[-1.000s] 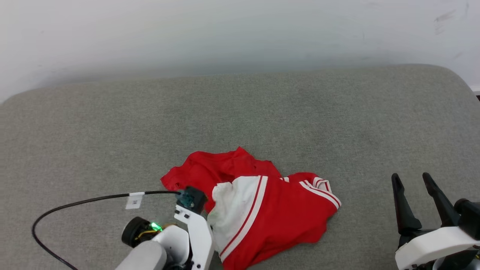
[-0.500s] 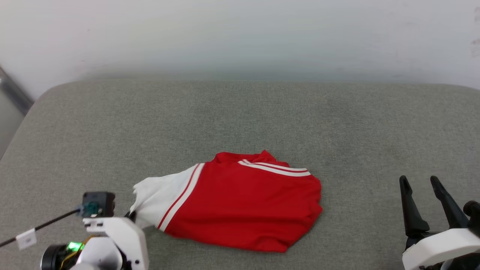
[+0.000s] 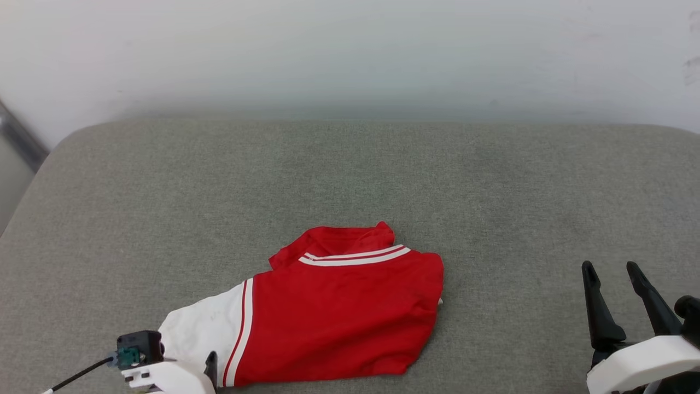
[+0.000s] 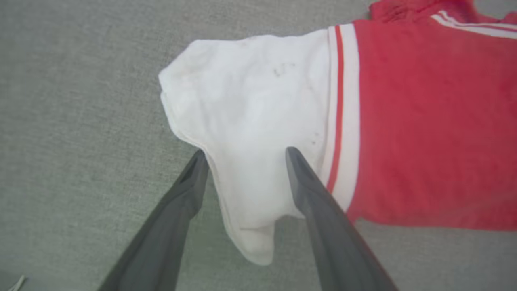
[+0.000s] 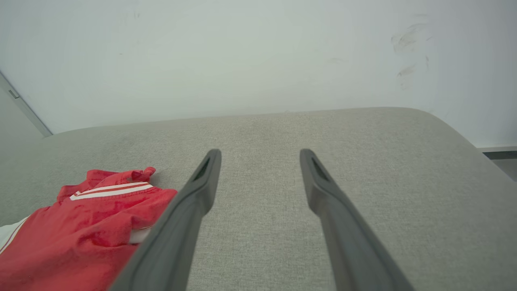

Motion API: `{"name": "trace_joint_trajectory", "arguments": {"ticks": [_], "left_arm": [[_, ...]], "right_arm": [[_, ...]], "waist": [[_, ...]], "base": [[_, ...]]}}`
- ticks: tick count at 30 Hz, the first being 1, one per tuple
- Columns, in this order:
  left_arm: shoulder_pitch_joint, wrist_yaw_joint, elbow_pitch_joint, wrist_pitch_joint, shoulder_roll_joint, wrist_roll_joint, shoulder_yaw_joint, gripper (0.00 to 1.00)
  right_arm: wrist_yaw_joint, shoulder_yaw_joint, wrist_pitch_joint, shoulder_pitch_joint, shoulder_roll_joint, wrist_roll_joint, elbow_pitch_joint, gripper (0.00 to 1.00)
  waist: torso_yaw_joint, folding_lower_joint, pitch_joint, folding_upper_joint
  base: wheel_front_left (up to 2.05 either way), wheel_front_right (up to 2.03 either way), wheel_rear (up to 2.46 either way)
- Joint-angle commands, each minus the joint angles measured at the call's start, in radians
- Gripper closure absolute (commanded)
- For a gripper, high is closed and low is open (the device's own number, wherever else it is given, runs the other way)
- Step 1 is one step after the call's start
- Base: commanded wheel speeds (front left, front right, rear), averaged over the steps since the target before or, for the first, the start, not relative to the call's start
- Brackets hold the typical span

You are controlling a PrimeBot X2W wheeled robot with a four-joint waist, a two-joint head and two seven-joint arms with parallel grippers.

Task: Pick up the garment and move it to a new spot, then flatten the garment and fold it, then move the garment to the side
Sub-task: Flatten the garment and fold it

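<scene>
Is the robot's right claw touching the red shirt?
Apart. The head view shows a wide stretch of bare grey cushion between the right gripper and the shirt, so nothing of the claw reaches the cloth.

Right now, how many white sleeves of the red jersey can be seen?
1 clearly: the white sleeve at the left end of the red jersey, between the fingers of the open left gripper. A white scrap at the jersey's right edge may be the second sleeve, mostly hidden.
</scene>
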Motion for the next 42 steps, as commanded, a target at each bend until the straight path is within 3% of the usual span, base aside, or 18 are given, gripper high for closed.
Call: {"name": "trace_joint_trajectory", "arguments": {"ticks": [1,9,17,23,31,42], "left_arm": [[-0.010,-0.007,-0.004,-0.012,0.004,0.015,-0.001,0.00],[-0.091,-0.005,-0.096,-0.202,0.016,0.129,-0.021,0.00],[-0.123,-0.006,-0.177,-0.388,-0.024,0.199,-0.050,0.00],[-0.145,-0.015,-0.227,-0.409,-0.036,0.222,-0.084,0.00],[-0.210,-0.027,-0.266,-0.414,-0.053,0.247,-0.122,0.00],[-0.241,-0.035,-0.214,-0.435,-0.075,0.235,-0.139,0.00]], "right_arm": [[0.000,-0.002,0.003,0.012,0.001,-0.004,0.000,0.00],[0.000,-0.010,0.014,0.027,0.001,0.005,0.012,0.00],[0.000,-0.042,0.086,0.002,0.001,0.075,0.084,0.00],[0.000,-0.008,0.241,-0.116,0.000,0.131,0.187,0.00],[0.000,0.139,0.498,-0.343,-0.071,0.218,0.353,0.00],[0.000,0.304,0.661,-0.510,-0.121,0.282,0.624,0.00]], "waist": [[0.000,0.0000,-0.008,-0.0001],[-0.008,0.0000,-0.048,-0.0001],[-0.010,0.0000,-0.063,-0.0001],[0.011,0.0000,-0.028,-0.0001],[0.104,0.0000,0.077,-0.0001],[0.185,0.0000,0.137,-0.0001]], "base": [[0.00,0.00,0.00],[0.00,0.00,0.00],[0.00,0.00,0.00],[0.00,0.00,0.00],[0.00,0.00,0.00],[0.00,0.00,0.00]]}}
